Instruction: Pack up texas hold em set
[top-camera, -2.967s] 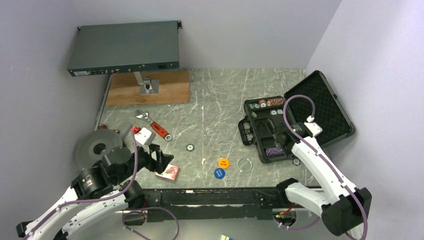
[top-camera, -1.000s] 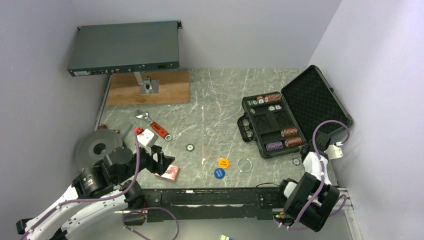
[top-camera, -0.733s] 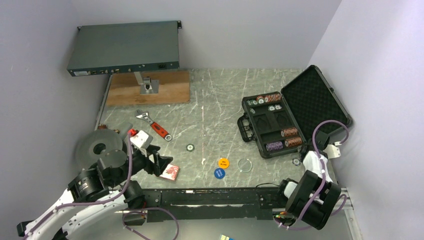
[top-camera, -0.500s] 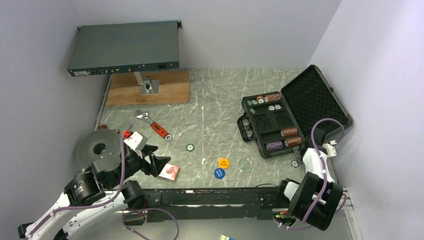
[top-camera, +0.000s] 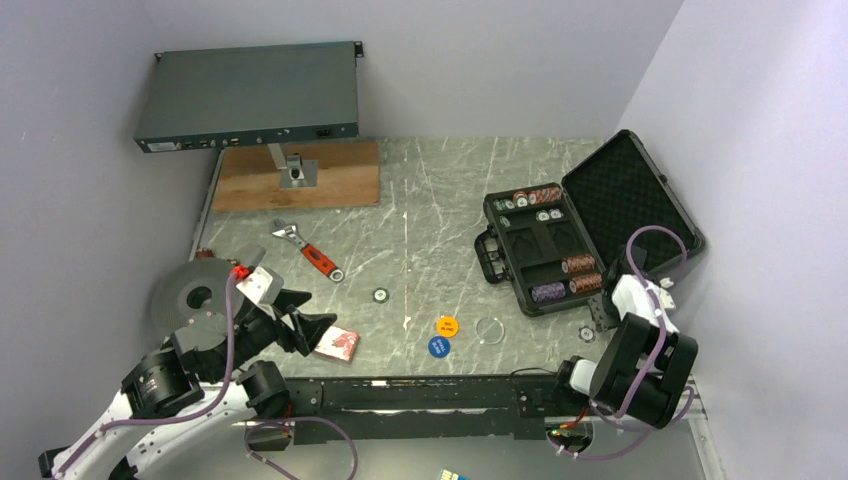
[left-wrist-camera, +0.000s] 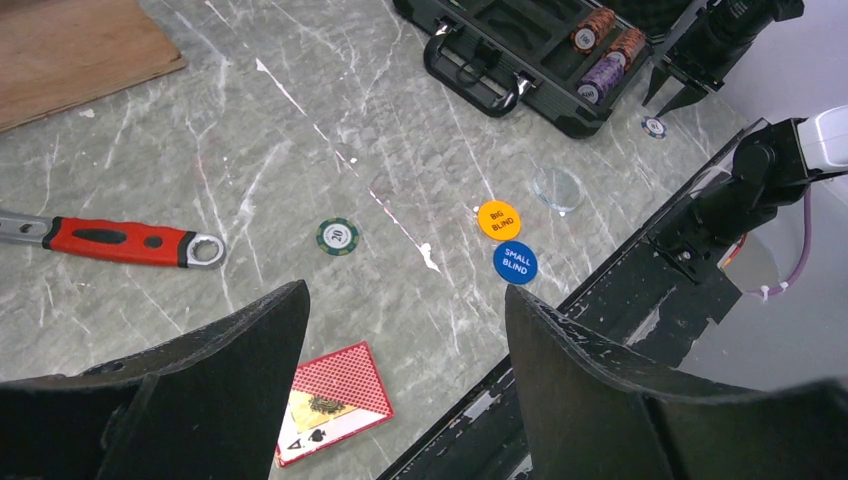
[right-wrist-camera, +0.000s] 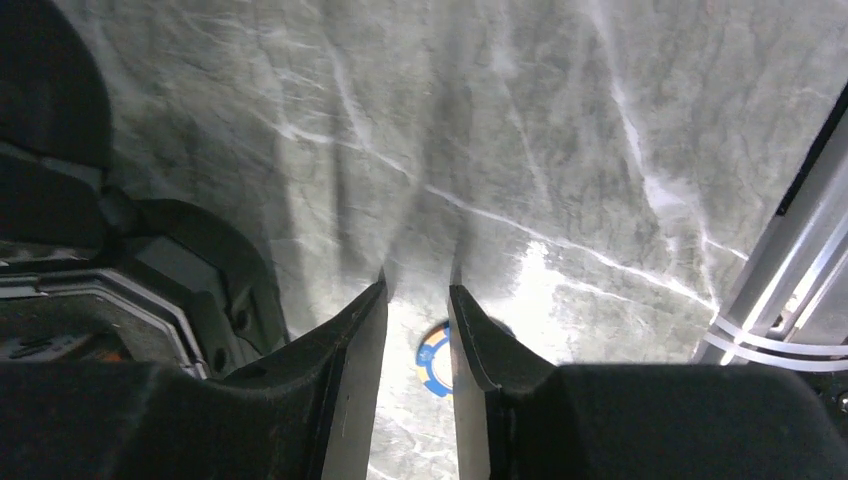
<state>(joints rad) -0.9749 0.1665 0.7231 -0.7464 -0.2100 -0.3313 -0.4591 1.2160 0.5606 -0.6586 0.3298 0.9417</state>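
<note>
The black case (top-camera: 520, 262) lies open at the right, with chip stacks (top-camera: 572, 277) in its foam tray and its lid (top-camera: 630, 205) tilted back. My right gripper (top-camera: 598, 318) stands just off the case's near right corner, jaws slightly apart. In the right wrist view the right gripper (right-wrist-camera: 417, 300) is above a blue and orange chip (right-wrist-camera: 432, 360) lying flat on the table. My left gripper (left-wrist-camera: 405, 310) is wide open and empty above the red card deck (left-wrist-camera: 335, 400). A green chip (left-wrist-camera: 337, 236), an orange disc (left-wrist-camera: 498, 219) and a blue disc (left-wrist-camera: 515, 262) lie loose mid-table.
A red-handled wrench (top-camera: 312, 256) lies left of centre. A clear disc (top-camera: 489, 330) lies near the blue disc. A grey rack-mount box (top-camera: 250, 97) and a wooden board (top-camera: 330, 185) are at the back left. A grey round disc (top-camera: 190, 295) sits beside my left arm.
My right arm left the case and came down to its near right corner, closing in over the loose chip. My left arm moved only slightly, staying over the card deck.
</note>
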